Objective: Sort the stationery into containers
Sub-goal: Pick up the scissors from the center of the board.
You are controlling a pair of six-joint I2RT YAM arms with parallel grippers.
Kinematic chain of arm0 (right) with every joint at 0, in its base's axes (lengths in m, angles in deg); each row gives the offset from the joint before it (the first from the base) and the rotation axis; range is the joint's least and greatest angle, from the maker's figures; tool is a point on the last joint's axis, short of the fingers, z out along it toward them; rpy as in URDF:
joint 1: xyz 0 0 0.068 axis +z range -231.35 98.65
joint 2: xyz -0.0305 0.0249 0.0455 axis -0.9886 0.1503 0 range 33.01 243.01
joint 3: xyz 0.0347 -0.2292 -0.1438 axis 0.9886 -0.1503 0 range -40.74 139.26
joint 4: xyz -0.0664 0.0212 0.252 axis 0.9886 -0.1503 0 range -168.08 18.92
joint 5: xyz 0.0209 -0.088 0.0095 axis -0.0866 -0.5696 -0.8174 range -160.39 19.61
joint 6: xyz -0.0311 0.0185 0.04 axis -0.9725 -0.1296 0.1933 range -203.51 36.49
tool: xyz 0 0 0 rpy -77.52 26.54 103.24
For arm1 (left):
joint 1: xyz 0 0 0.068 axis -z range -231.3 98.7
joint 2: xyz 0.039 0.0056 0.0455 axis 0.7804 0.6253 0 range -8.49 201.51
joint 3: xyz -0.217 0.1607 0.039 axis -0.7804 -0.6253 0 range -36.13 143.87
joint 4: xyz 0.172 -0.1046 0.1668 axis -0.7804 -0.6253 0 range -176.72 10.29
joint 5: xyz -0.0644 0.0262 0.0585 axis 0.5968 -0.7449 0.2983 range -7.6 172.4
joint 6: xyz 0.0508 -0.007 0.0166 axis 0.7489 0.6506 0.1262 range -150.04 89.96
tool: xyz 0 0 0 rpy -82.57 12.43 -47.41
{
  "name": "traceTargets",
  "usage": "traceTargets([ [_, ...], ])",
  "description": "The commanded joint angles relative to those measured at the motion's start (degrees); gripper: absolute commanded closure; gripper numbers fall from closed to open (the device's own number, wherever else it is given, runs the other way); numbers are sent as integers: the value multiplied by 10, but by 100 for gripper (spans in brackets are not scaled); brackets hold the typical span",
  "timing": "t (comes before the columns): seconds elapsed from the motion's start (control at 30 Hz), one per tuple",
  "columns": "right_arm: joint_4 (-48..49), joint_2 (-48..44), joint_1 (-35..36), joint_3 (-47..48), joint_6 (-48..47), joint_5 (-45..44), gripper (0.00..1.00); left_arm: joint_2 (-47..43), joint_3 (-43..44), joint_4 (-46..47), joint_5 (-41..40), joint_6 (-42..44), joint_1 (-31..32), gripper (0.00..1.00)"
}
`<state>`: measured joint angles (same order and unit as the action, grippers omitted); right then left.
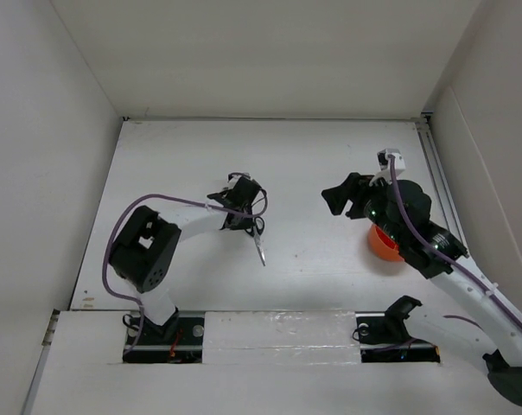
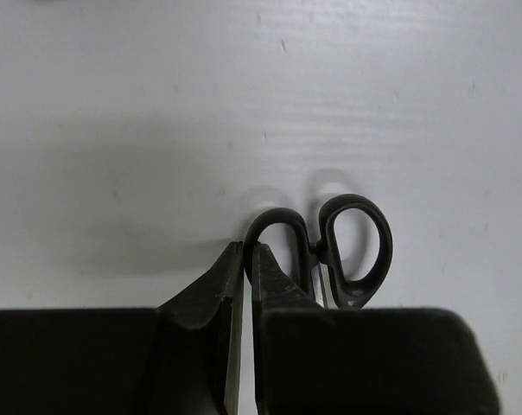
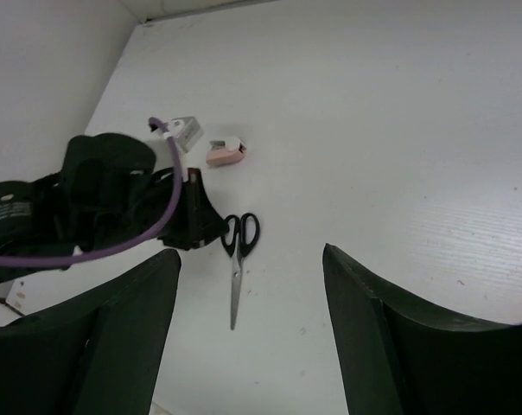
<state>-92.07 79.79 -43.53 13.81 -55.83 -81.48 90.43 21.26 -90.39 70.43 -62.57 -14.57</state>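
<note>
Black-handled scissors (image 2: 317, 251) have their handles lifted just off the white table, blades pointing toward the near edge (image 1: 260, 248) (image 3: 236, 281). My left gripper (image 2: 247, 246) (image 1: 248, 221) is shut, its tips pinching the rim of the scissors' left handle loop. A pink-white stapler (image 3: 225, 154) lies just beyond the left gripper. The orange tub (image 1: 384, 244) sits at the right, mostly hidden under my right arm. My right gripper (image 1: 346, 192) (image 3: 251, 251) hovers open above the table, left of the tub, holding nothing.
White walls enclose the table on the left, back and right. A purple cable (image 1: 170, 201) loops along the left arm. Both arm bases (image 1: 162, 333) sit in the near ledge.
</note>
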Motion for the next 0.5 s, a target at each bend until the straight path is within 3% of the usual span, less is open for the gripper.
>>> traceTargets([
  [0.0,87,15,-88,-29,2,168,27,-85,-30,22,35,15,12,100],
  [0.07,110,35,-121,-36,2,249,27,-133,-30,10,11,21,27,100],
  [0.3,130,48,-137,-36,-9,323,29,-190,40,-76,-104,34,141,100],
  [0.47,137,48,-137,-58,-9,374,29,-230,68,-95,-98,44,154,100],
])
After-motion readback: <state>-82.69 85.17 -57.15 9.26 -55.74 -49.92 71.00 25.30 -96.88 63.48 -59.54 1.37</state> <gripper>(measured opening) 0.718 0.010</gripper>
